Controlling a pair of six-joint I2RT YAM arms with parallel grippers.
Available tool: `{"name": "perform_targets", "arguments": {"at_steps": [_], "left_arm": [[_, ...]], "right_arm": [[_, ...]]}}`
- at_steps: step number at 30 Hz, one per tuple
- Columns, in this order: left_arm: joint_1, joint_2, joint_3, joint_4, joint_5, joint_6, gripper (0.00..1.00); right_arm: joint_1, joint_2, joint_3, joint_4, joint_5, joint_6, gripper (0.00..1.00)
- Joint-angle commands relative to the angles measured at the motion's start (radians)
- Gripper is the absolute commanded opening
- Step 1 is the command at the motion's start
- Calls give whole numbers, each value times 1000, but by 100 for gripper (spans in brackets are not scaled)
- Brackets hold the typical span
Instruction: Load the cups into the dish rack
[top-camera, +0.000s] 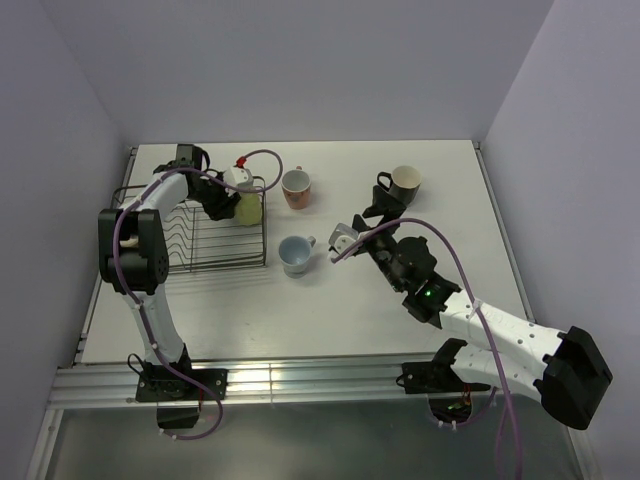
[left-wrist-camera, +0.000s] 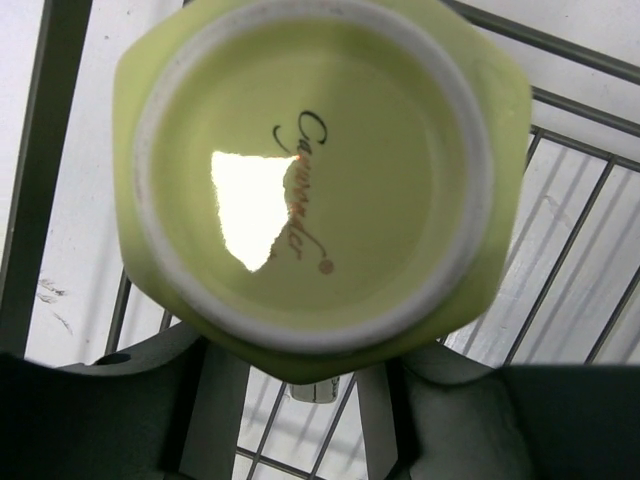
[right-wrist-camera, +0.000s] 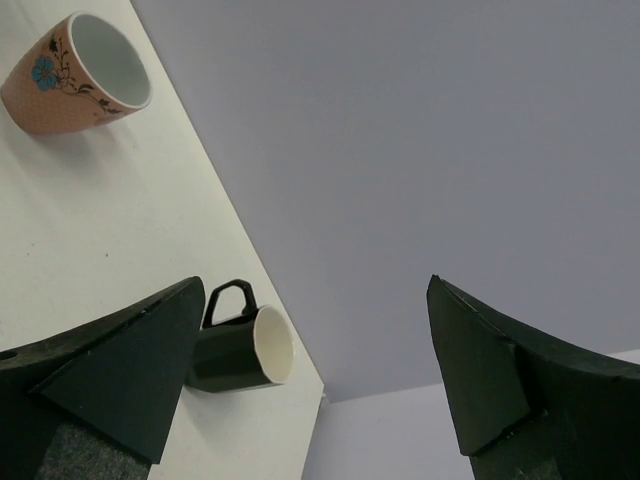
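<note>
Left pincer (left-wrist-camera: 300, 410): fingers sit either side of the upturned pale yellow cup; clamped or let go, cannot tell.
Pale yellow cup (left-wrist-camera: 310, 180): base up, inside the dish rack (left-wrist-camera: 575, 230), toward its right end.
Right pincer (right-wrist-camera: 318, 290): spread wide, empty, facing the black cup (right-wrist-camera: 235, 350).
Bench (top-camera: 350, 310): carries the black cup, pink patterned cup (right-wrist-camera: 80, 75) and light blue cup (top-camera: 297, 253), all upright.
Handling: probably glazed ceramic, so stiff, slick and chippable. Pinch one wall across the rim, gently.

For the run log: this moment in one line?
left gripper at yellow cup on dish rack | right gripper open near black cup
</note>
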Motion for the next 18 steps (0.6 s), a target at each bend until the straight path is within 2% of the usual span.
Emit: {"name": "perform_targets", "arguments": {"at_steps": [1,6,8,13,14,15,18], "left_arm": [[-3,-49,1,21,-1,-1,49],[-3,-103,12,16,-27,-3,51],[-2,-120,18,11,-31,-4,57],[3,-179,41,11,-28,-26,61],[5,-187,54,5,-27,-30,65],[6,-205,62,-1,-25,-30,73],[17,-254,79,-10,-22,-45,75]], "right_arm": [[-8,-5,52,13,8,17,100],[-8,-9,75,-23,15,47,100],[-8,-9,99,-41,25,64,100],[-8,-12,108,-50,29,69,100],[-8,-12,108,-52,31,70,100],[-8,-14,110,-56,32,78,100],[-16,-3,138,-105,43,131,100]]}}
